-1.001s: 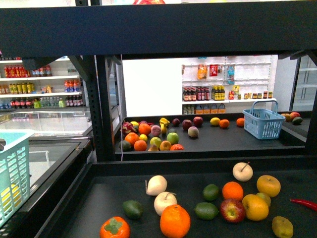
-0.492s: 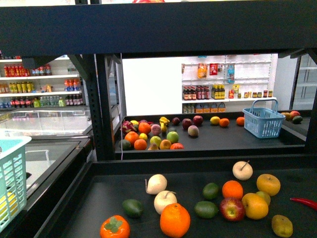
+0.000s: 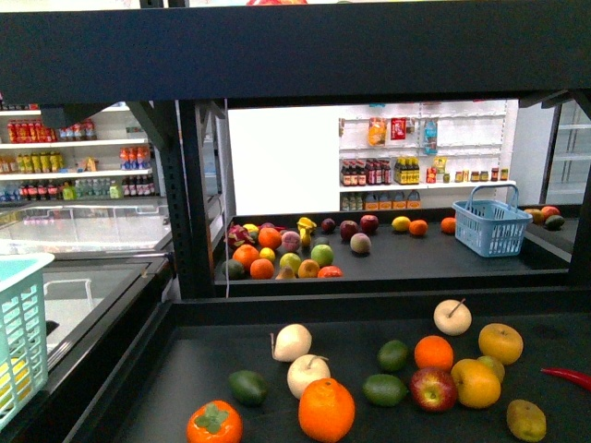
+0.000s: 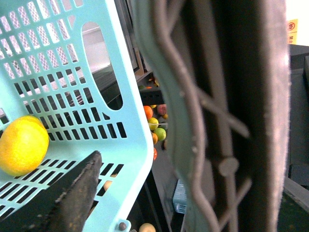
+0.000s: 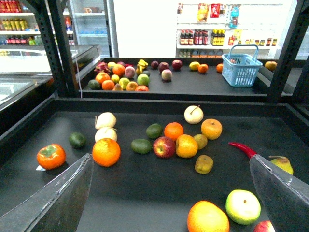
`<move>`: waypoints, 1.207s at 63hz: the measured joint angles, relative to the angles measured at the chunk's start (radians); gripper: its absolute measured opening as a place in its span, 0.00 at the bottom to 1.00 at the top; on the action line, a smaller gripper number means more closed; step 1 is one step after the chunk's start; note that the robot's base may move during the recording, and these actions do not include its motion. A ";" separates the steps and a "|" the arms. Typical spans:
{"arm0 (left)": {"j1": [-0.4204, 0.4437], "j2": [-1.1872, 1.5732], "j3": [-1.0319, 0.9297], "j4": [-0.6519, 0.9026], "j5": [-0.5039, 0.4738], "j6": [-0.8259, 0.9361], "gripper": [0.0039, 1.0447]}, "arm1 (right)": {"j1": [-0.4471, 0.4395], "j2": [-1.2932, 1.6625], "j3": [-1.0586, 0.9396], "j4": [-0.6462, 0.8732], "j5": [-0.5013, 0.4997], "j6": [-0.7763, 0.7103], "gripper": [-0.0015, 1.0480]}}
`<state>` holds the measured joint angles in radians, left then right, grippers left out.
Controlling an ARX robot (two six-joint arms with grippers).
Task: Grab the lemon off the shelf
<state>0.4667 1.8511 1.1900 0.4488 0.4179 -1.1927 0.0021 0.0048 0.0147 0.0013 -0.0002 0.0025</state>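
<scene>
A lemon (image 4: 21, 145) lies inside the turquoise basket (image 4: 67, 96), seen close by the left tool's camera; I cannot tell that tool's state. The right tool (image 5: 171, 193) hangs spread wide, gripping nothing, above the black shelf (image 5: 145, 193) scattered with fruit, an orange (image 5: 106, 152) among it.

Black shelf (image 3: 305, 365), yellow lemon (image 4: 21, 145), turquoise basket (image 4: 96, 96)

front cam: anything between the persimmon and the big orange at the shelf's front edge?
Nothing. Front view shows bare black shelf between the persimmon and the big orange; the avocado sits behind that gap.
</scene>
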 joint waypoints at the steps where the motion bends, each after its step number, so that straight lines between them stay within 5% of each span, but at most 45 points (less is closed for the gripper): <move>1: 0.000 -0.002 0.000 -0.006 0.000 0.002 0.93 | 0.000 0.000 0.000 0.000 0.000 0.000 0.93; 49: 0.019 -0.204 -0.051 -0.220 -0.022 0.108 0.92 | 0.000 0.000 0.000 0.000 0.000 0.000 0.93; 76: 0.011 -0.685 -0.293 -0.656 -0.184 0.611 0.92 | 0.000 0.000 0.000 0.000 0.000 0.000 0.93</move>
<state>0.4778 1.1660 0.8970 -0.2073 0.2337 -0.5819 0.0021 0.0048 0.0147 0.0013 -0.0002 0.0025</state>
